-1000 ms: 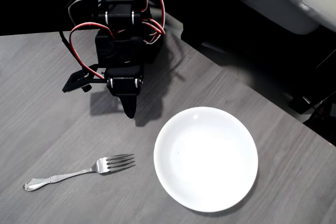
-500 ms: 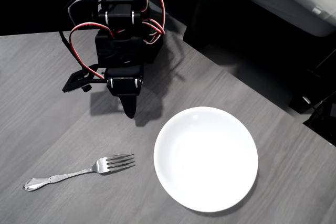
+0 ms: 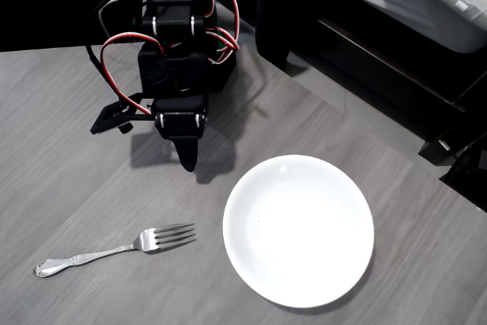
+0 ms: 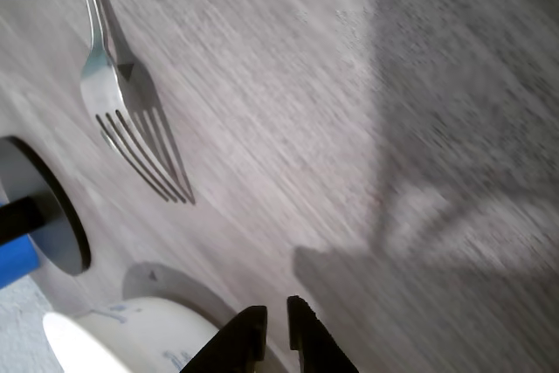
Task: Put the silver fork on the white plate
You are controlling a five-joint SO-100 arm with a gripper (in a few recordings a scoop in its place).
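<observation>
In the overhead view, the fork is seen flat on the grey table, left of the plate and apart from it, tines toward the plate. The gripper is held above the table farther back, fingers nearly together, holding nothing.

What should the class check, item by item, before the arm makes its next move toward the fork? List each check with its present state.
1. Silver fork lies flat on the table, free of the gripper: ok.
2. White plate is bare, with room for the fork: ok.
3. Fork and plate are apart, tines toward the plate: ok.
4. Gripper open enough to take the handle: not ok; in the wrist view the fingers are nearly together.
5. Gripper above the fork: not ok; it hangs farther back than the fork.
</observation>
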